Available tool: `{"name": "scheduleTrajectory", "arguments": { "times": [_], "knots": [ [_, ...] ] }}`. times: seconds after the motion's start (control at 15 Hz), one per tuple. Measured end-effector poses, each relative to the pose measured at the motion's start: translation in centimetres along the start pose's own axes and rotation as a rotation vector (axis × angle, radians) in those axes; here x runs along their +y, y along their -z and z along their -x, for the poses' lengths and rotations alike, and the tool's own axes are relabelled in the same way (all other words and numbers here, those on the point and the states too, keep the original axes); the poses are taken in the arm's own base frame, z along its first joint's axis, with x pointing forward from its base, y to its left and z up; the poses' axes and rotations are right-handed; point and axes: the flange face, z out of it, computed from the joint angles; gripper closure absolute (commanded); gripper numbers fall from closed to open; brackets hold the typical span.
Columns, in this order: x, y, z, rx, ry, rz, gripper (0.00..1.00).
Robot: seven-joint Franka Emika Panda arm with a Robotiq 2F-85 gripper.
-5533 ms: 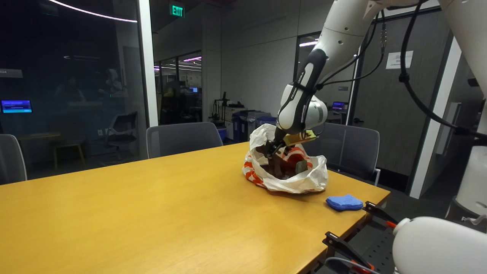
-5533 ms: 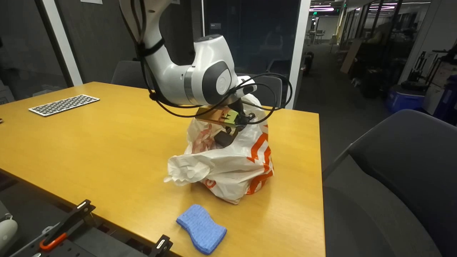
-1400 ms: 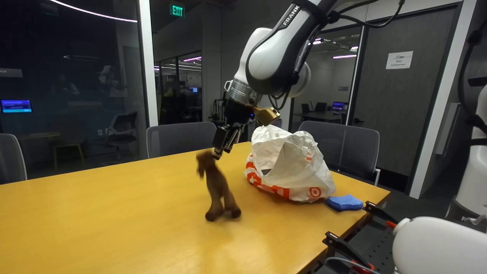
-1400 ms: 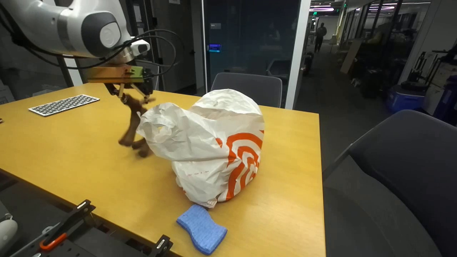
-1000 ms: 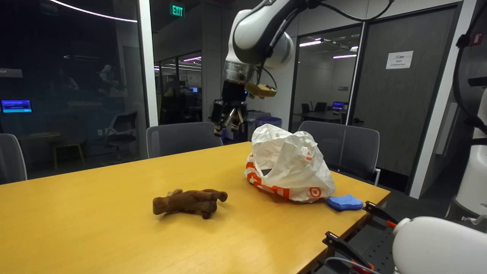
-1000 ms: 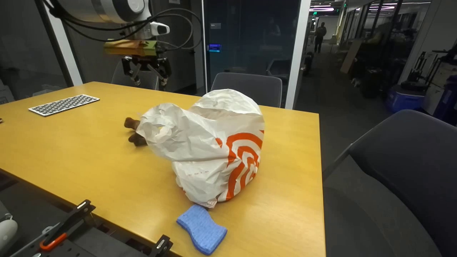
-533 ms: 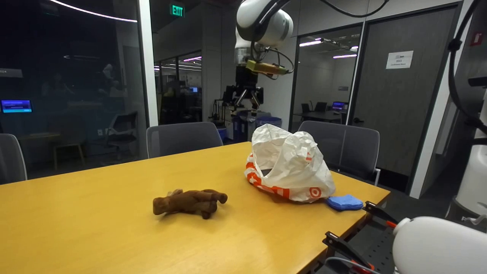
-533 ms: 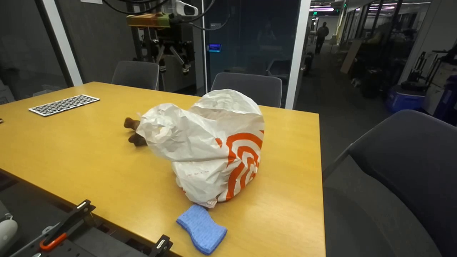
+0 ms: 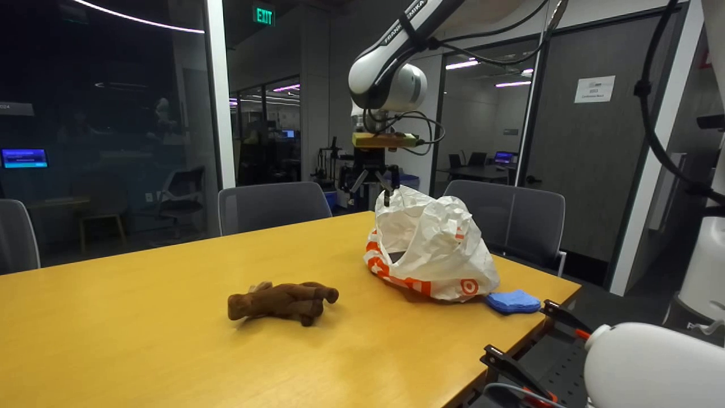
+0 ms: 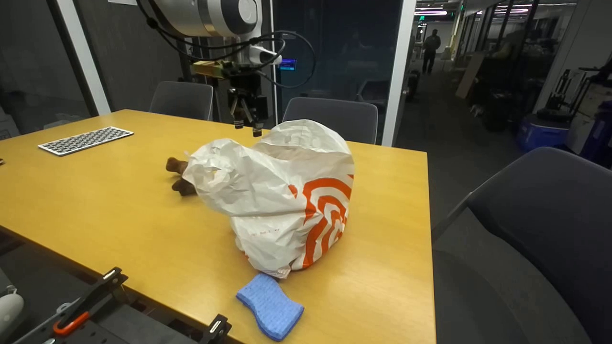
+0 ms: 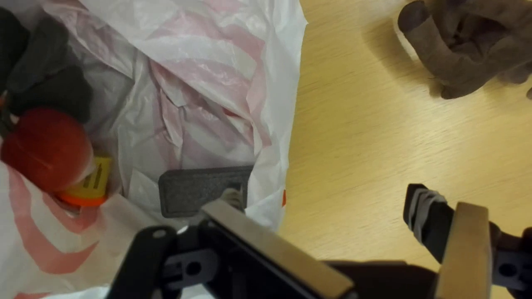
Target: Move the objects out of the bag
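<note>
The white plastic bag with red print (image 9: 453, 269) stands open on the table; it also shows in an exterior view (image 10: 267, 205) and the wrist view (image 11: 282, 74). Inside it, the wrist view shows a red round object (image 11: 48, 149), a yellow and orange item (image 11: 93, 182), a dark grey rectangular object (image 11: 183, 193) and dark shapes (image 11: 52, 83). A brown plush toy (image 9: 277, 301) lies on the table beside the bag. My gripper (image 9: 369, 200) is open and empty, above the table at the bag's edge. One fingertip overlaps the dark grey object in the wrist view (image 11: 327, 199).
A blue sponge (image 9: 512, 301) lies by the bag near the table's edge, also in an exterior view (image 10: 270, 306). A black-and-white checkerboard (image 10: 86, 140) lies at the far side. Clamps (image 10: 91, 298) grip the table edge. Chairs (image 9: 274, 208) stand around.
The gripper lifted the brown plush toy out of the bag and let it go on the table. It then rose, moved back toward the bag and came lower. The bag's rim shifted.
</note>
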Motion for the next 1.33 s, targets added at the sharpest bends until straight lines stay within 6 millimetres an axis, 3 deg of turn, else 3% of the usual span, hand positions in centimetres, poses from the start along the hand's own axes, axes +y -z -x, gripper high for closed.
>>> {"name": "scheduleTrajectory", "arguments": {
  "times": [0.2, 0.33, 0.47, 0.73, 1.13, 1.33],
  "knots": [
    [1.7, 1.8, 0.9, 0.011, -0.159, 0.0, 0.0],
    [3.6, 4.0, 2.2, 0.017, -0.267, 0.001, 0.0],
    [5.6, 4.8, 3.5, 0.01, -0.377, 0.007, 0.0],
    [8.9, 2.3, 4.9, -0.03, -0.55, 0.026, 0.0],
    [8.9, 1.4, 5.0, -0.037, -0.567, 0.003, 0.0],
    [8.6, -0.3, 4.6, -0.036, -0.561, 0.013, 0.0]
  ]
}}
